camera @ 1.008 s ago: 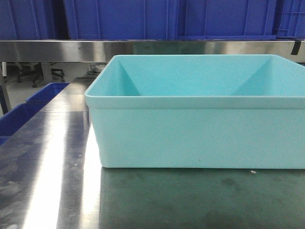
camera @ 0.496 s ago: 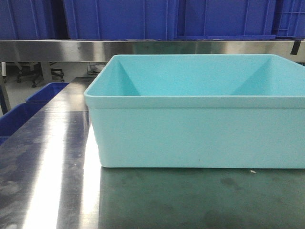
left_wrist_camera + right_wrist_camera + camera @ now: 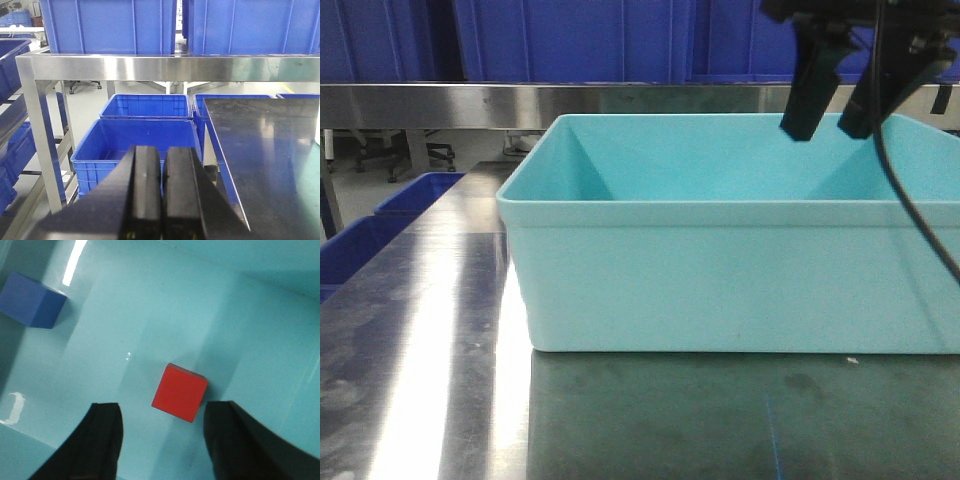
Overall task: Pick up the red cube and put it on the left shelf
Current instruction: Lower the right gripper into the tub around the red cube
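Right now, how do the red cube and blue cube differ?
The red cube is red, the blue cube blue. The red cube lies in line with the open jaws of the right gripper; the blue cube sits off to the side. Both rest on the tub floor.

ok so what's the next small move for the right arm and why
Probably lower the right gripper straight down, jaws open. Its wrist view shows the red cube on the floor of the teal tub, between the fingers and untouched, while the front view has the fingertips up near the rim.
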Robot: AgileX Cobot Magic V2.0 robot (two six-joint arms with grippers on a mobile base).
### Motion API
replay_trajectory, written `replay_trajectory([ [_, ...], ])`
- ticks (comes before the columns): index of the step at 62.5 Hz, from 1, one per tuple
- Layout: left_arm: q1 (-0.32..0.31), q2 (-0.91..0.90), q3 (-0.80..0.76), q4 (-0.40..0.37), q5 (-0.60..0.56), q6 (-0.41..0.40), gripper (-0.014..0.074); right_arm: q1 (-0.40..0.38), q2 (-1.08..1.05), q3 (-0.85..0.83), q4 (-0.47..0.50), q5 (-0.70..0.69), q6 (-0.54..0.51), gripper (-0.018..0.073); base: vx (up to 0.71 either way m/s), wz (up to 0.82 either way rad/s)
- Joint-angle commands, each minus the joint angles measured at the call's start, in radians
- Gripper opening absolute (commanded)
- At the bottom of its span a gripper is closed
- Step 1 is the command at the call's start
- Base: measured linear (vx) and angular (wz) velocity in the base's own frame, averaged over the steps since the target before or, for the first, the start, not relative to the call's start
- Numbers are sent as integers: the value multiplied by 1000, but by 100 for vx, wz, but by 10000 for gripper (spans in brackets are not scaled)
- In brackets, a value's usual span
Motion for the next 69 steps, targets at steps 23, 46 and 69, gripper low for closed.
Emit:
replay_trajectory([
  [23, -1, -13, 24, -7, -78, -6, 90, 2, 43, -38, -3, -15, 100, 568, 0, 0],
  [46, -1, -13, 24, -7, -78, -6, 90, 2, 139, -38, -42, -5, 105, 568, 0, 0],
  [69, -1, -13, 24, -7, -78, -6, 90, 2, 173, -38, -42, -6, 105, 354, 0, 0],
])
